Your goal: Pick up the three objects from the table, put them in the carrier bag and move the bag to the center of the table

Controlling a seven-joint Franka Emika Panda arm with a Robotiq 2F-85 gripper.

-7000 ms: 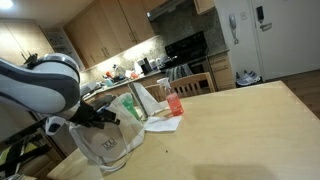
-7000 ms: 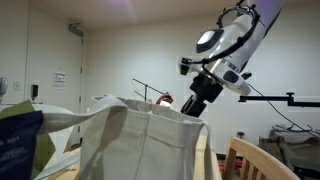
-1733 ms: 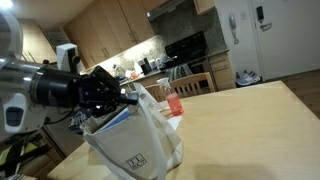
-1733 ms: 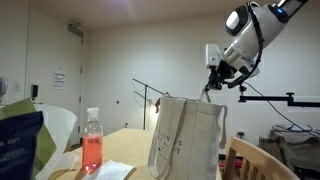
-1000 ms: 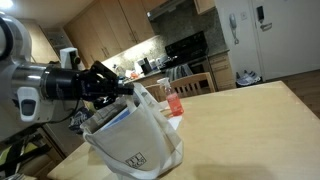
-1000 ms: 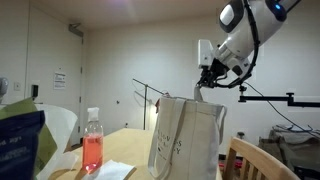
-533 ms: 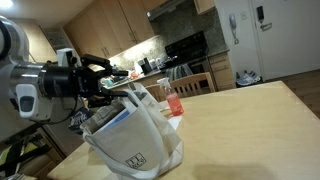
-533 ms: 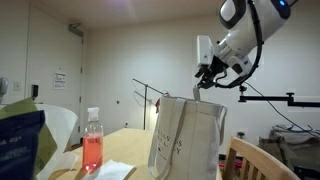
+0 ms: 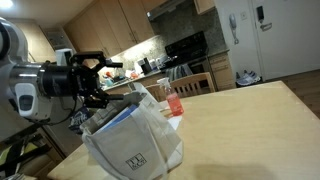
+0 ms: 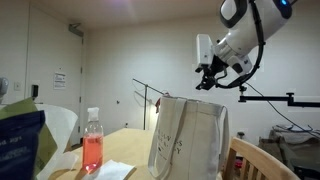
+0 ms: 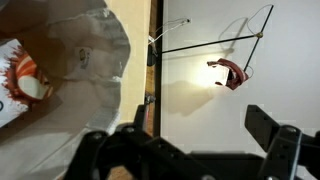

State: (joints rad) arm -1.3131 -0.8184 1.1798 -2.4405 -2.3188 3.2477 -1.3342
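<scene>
Seen at left of frame: gripper [image 9: 103, 78], spread wide, gripping nothing. Lower left, on the table [image 9: 250, 125]: carrier bag [image 9: 130, 142], light-blue carton [image 9: 115, 116] showing in its mouth. Judged near bag-moving step. Next: catch a handle, drag toward table centre.

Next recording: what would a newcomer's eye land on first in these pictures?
The whitish carrier bag with a dark logo stands on the light-wood table, prominent in both exterior views, a light-blue carton showing at its mouth. Just above its rim hangs the robot's pincer, jaws open and empty. A pink-red bottle stands beside the bag.
</scene>
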